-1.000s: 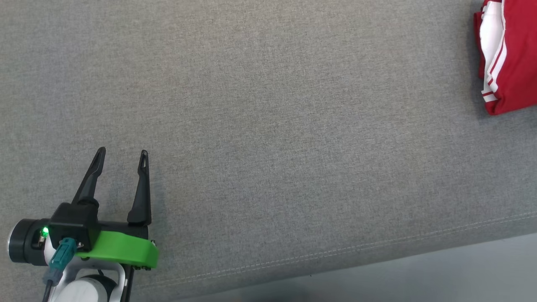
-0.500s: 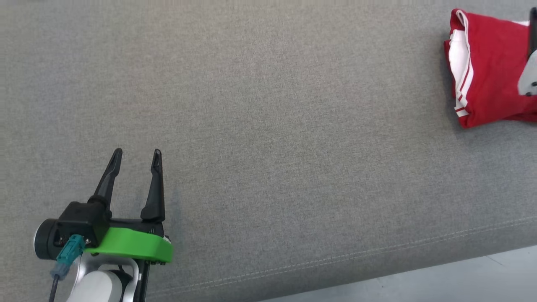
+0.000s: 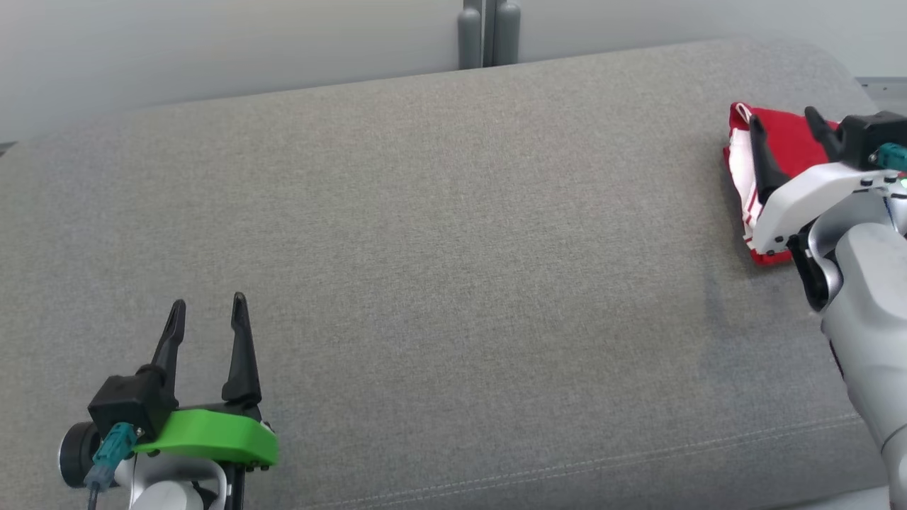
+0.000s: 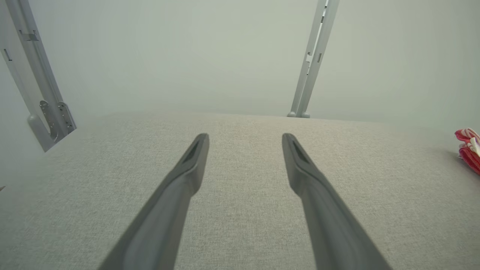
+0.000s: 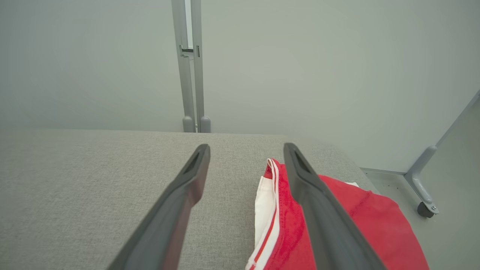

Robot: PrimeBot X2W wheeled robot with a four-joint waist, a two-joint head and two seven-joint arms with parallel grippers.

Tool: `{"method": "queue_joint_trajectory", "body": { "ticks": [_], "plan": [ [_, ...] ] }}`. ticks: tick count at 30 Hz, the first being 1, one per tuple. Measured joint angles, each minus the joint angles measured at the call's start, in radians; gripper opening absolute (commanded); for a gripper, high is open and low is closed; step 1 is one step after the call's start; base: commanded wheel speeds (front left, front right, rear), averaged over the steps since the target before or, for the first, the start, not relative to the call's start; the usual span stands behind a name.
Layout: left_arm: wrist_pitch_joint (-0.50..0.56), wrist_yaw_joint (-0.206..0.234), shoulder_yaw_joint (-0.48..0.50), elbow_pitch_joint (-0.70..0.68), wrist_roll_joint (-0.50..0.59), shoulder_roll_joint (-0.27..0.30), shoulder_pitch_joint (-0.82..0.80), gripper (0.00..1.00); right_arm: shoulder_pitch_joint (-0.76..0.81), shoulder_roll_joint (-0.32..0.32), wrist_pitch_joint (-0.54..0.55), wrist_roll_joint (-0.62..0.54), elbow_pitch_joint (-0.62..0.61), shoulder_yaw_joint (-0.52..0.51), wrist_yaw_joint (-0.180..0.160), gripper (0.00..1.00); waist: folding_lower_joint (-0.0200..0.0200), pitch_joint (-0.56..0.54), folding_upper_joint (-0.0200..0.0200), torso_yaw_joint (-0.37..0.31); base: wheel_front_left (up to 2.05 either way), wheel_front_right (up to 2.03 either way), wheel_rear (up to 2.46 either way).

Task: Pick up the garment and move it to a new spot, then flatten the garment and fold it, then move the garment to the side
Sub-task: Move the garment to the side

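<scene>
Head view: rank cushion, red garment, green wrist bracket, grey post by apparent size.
1. Grey cushion, largest by far.
2-3. Red garment and green bracket: look close; garment partly hidden by right gripper, bracket nearer the camera, so unranked.
4. Grey post, smallest.

My left pincer [image 4: 244,138] is spread wide over the grey upholstered cushion [image 4: 240,232], with bare fabric showing between its fingers. A red-and-white garment [image 4: 468,150] lies at the right edge, near my right pincer. A grey metal post [image 4: 313,63] rises behind the cushion.

No legible text, labels, brands, numbers or signs, red garment [image 3: 785,142] with white stripes at far right seemingly without print, though folded and partly hidden
</scene>
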Motion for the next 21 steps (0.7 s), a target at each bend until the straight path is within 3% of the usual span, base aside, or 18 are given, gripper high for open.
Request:
{"method": "queue_joint_trajectory", "body": {
  "ticks": [7, 17, 21],
  "plan": [
    [-0.012, 0.012, 0.025, 0.039, -0.01, 0.0, 0.051, 1.0, 0.175, 0.047, -0.001, 0.008, -0.204, -0.056, 0.0, 1.0, 0.0, -0.055, 0.0, 0.048, 0.0, 0.0, 0.0],
    [-0.022, 0.004, 0.039, 0.046, -0.016, -0.011, 0.112, 1.0, 0.43, 0.22, -0.001, -0.115, -0.467, -0.198, 0.0, 1.0, 0.0, -0.102, 0.0, 0.093, 0.0, 0.0, 0.0],
    [-0.023, 0.004, 0.044, 0.044, -0.015, -0.015, 0.125, 1.0, 0.532, 0.262, 0.017, -0.144, -0.557, -0.222, 0.0, 1.0, 0.0, -0.111, 0.0, 0.1, 0.0, 0.0, 0.0]
  ]
}}
